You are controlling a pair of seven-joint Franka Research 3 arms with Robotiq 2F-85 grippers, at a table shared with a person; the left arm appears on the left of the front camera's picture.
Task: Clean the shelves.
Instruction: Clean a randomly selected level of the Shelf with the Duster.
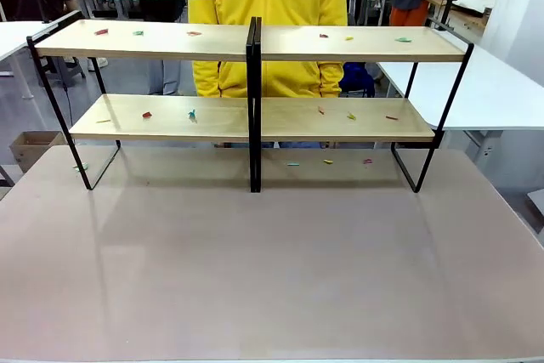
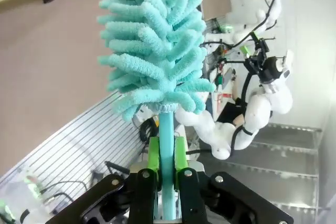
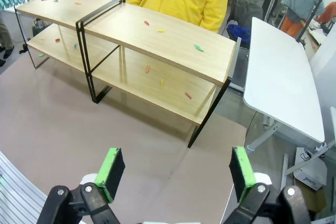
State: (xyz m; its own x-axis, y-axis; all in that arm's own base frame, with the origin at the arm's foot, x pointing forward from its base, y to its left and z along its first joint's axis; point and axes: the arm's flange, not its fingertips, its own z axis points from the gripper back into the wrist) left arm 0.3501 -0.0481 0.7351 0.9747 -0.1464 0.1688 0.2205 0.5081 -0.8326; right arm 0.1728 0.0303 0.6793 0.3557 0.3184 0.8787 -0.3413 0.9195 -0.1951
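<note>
Centrally, the shelves [image 1: 289,42] stand on the grey-brown tabletop [image 1: 272,252], white tables [image 1: 493,91] alongside.

White table [image 1: 501,91] at right, grey floor [image 1: 25,110], cardboard box [image 1: 30,149] at left

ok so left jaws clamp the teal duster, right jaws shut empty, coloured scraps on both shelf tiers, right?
Not quite: the right jaws are open and empty, green pads wide apart, per the right wrist view. The rest holds: left jaws clamp the teal duster, and coloured scraps lie on both tiers of the shelves.
</note>
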